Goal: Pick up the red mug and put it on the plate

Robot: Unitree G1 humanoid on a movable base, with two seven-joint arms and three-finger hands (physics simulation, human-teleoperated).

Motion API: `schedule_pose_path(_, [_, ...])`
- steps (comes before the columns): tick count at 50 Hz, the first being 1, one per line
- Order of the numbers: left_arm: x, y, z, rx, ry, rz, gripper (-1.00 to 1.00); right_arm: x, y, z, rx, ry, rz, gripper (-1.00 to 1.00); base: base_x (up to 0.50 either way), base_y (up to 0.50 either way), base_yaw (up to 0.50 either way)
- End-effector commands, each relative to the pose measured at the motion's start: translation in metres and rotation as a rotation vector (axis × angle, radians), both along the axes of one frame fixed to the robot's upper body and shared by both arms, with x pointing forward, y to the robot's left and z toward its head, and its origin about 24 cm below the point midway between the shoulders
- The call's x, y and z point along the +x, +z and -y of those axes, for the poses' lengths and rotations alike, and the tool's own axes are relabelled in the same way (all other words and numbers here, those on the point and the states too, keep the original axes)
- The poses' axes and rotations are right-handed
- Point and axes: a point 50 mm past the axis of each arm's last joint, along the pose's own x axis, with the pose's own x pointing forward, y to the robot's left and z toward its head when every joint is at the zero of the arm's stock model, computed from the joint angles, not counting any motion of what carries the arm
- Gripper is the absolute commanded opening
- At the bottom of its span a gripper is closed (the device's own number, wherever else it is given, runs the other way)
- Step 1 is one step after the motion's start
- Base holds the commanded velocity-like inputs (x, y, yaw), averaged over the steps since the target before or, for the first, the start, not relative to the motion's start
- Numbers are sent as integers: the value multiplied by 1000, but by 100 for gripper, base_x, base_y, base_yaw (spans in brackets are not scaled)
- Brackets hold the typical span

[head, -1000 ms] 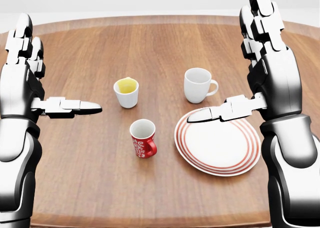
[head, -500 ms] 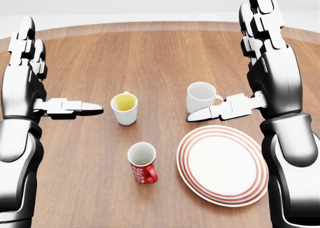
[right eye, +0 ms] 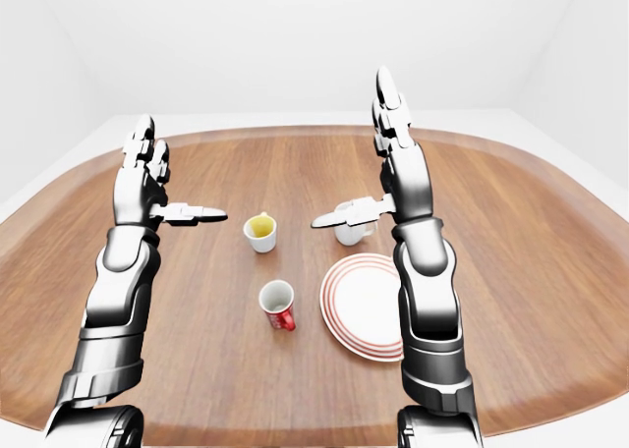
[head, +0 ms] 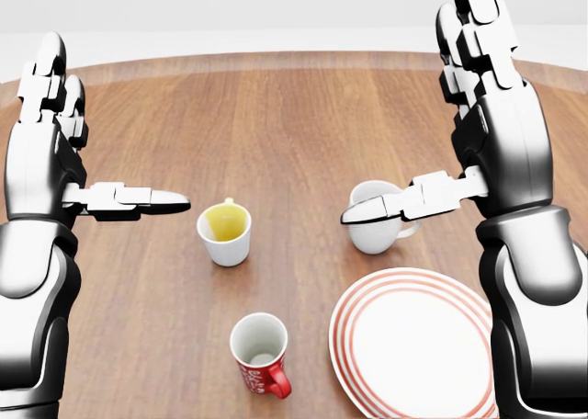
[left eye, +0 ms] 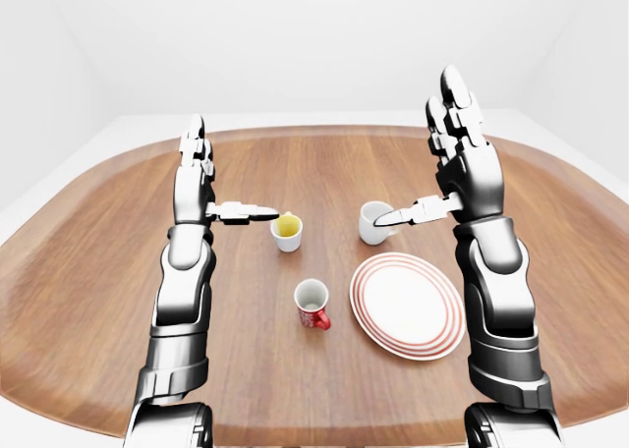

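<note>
The red mug [head: 261, 355] stands upright on the wooden table, low in the head view, its handle toward the lower right. The white plate with red rings [head: 413, 345] lies just to its right. It shows whole in the left-eye view [left eye: 407, 304]. My left hand [head: 55, 152] is raised at the left, open and empty, thumb pointing right. My right hand [head: 478, 116] is raised at the right, open and empty, above and behind the plate. Both hands are well above the table and apart from the mug.
A white cup with yellow inside [head: 224, 232] stands above the red mug. A white mug [head: 377, 228] stands above the plate, partly behind my right thumb. The rectangular wooden table [left eye: 98, 271] ends in a straight edge against a white floor.
The whole picture has shifted: mug, plate and cups slid downward in the head view and look larger, so the camera moved. Both hands keep the same open pose.
</note>
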Motion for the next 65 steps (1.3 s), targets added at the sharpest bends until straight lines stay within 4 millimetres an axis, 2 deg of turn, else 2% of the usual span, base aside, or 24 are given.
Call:
schedule_pose_path(1, [0,-1,-1,0,2,-1,100,0,-1,-1,-4,1,-3,100,25,0,0])
schedule_pose_path(38, [-1,-1,-1,-3,3,-3,100,4,1,-4,-33,23,-7,100,24,0,0])
schedule_pose_path(57, [-1,1,-1,2,0,5,100,33,-28,-21,-346,60,-193,100,0,0,0])
schedule_pose_path(65, [-1,3,0,6,-2,13,100,35,-31,-29,-428,76,-215,100,0,0,0])
